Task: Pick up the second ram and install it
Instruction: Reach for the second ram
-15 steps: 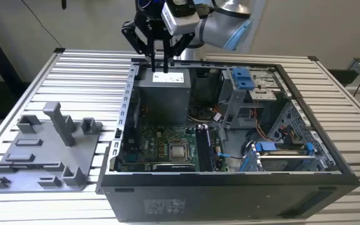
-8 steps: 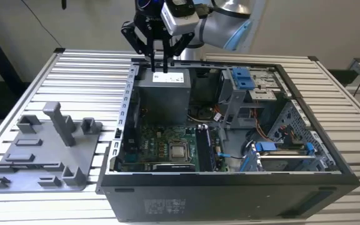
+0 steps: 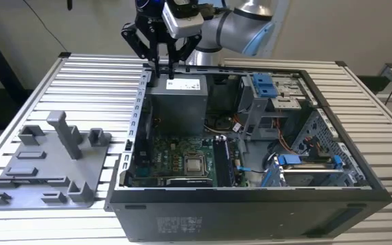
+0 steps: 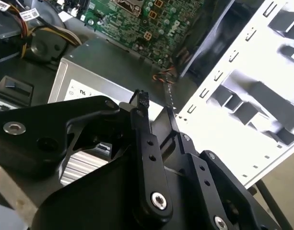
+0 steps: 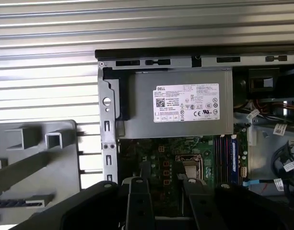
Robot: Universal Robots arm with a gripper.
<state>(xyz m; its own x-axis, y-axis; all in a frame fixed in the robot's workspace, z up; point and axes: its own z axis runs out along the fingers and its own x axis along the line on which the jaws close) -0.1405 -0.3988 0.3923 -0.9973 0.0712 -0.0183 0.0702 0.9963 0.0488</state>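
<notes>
My gripper (image 3: 162, 73) hangs high over the grey power supply (image 3: 177, 102) at the back of the open computer case (image 3: 250, 204). Its two black fingers stand apart, and in both wrist views nothing is held between them (image 4: 156, 108) (image 5: 166, 184). The memory slots (image 3: 224, 161) (image 5: 227, 158) run beside the processor socket (image 3: 196, 164). On the grey tray (image 3: 46, 196) at the exterior view's left, a long thin dark strip (image 3: 36, 179) (image 5: 22, 201) sits in a slot. I cannot tell whether that strip is the second ram.
The case lies on its side on a slatted metal table (image 3: 94, 76). A tall grey post (image 3: 67, 133) and low blocks rise from the tray. Blue drive brackets (image 3: 265, 84) and cables fill the case's right half. The case wall (image 5: 107, 120) stands between tray and board.
</notes>
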